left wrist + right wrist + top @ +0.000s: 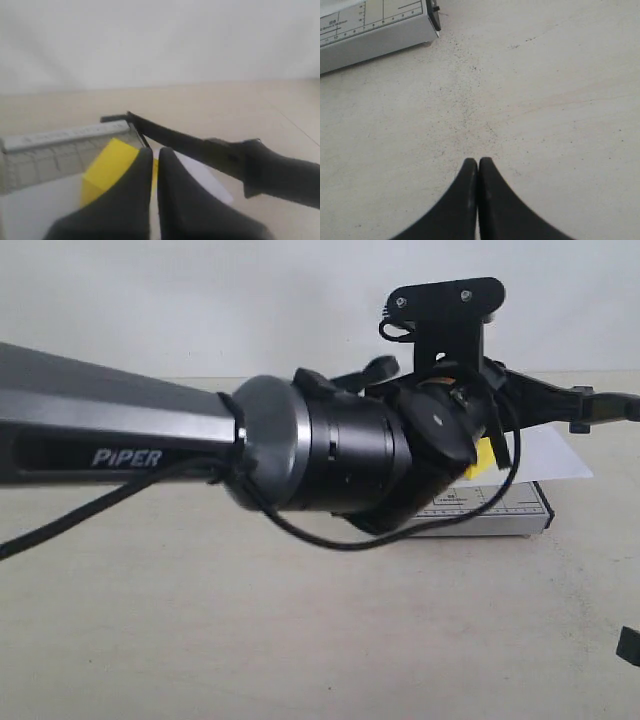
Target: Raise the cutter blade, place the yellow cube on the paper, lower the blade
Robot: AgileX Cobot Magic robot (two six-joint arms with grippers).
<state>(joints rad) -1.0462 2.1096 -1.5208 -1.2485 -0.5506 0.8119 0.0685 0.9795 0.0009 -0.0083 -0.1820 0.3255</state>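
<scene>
The yellow cube (107, 165) rests on the white paper (202, 175), which lies over the grey gridded cutter board (55, 150). My left gripper (155, 152) is shut with nothing in it, just in front of the cube and partly covering it. The cutter blade (170, 136) stands raised at a slant beside the fingers, its thick handle (280, 172) in the air. In the exterior view my left arm (330, 455) hides most of the board (500, 510); a sliver of cube (484, 456), the paper (555, 452) and the raised blade (550, 398) show. My right gripper (478, 161) is shut over bare table.
A corner of the cutter board (375, 30) with its ruler markings lies ahead of the right gripper. The beige table (300, 640) spreads in front of the board. A small black part (628, 645) shows at the exterior view's right edge.
</scene>
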